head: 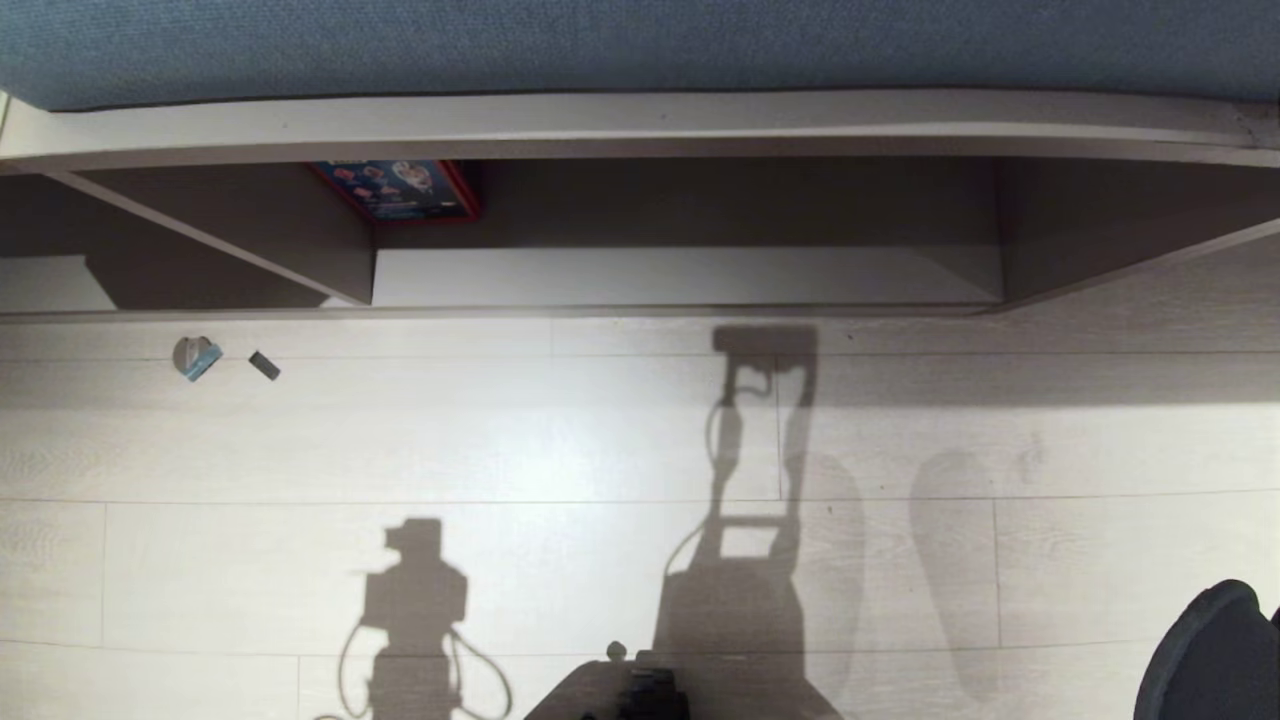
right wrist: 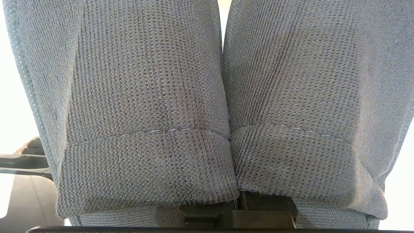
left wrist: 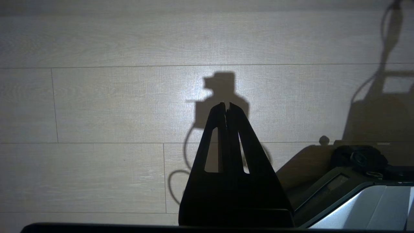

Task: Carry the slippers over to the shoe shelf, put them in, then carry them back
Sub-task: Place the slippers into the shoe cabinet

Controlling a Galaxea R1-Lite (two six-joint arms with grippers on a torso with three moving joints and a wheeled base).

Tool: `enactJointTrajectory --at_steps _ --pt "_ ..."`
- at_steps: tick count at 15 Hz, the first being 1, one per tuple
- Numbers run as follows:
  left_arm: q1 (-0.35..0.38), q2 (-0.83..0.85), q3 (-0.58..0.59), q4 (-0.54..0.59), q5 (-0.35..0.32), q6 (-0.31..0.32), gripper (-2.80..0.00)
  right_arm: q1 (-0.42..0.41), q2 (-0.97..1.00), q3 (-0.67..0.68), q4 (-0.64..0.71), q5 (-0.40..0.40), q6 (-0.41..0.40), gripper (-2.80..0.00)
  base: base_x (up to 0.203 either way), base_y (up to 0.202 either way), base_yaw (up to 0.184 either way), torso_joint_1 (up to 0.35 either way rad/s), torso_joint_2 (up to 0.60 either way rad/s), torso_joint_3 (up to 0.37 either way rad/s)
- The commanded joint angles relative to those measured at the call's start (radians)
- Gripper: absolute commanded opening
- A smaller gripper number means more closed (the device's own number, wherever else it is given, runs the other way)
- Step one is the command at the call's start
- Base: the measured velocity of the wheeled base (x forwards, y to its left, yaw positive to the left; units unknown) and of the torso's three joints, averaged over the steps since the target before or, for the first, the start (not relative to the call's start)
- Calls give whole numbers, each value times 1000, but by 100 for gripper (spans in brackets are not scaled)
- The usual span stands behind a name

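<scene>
We hold the slippers [right wrist: 145, 97] in our right gripper, closed on them: the right wrist view is filled by two grey knitted straps side by side, each with a stitched seam, pressed together over the dark fingers at the base. In the head view only a dark rounded edge of the pair shows, at the near right corner of the floor [head: 560, 430], and two oval shadows lie on the planks just ahead of it. The gripper itself is hidden behind the fabric.

The shoe shelf [head: 690, 278] stands across the far edge of the floor, its pale base board bare; a colourful box [head: 400, 190] leans at the back near the left divider. Our left gripper [left wrist: 227, 106] hangs over the floor with its two dark fingers pressed shut and nothing between them.

We judge the slippers light and soft in the strap, with flat soles that bend little. The knit should give friction, so a pinch through both straps together looks secure, though the pair can swing below the grip. Setting them down sole-first on the base board should keep them from tipping.
</scene>
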Motion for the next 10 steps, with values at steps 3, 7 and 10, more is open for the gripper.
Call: enactJointTrajectory --at_steps 3,7,10 --pt "0 0 0 0 0 -1 -280 0 1 0 0 0 -2 -280 0 0 0 4 4 -197" --pt "0 1 0 0 0 -2 -280 0 1 0 0 -2 1 -280 0 0 0 3 2 -197" --pt "0 1 0 0 0 -2 -280 0 1 0 0 -2 1 -280 0 0 0 3 2 -200"
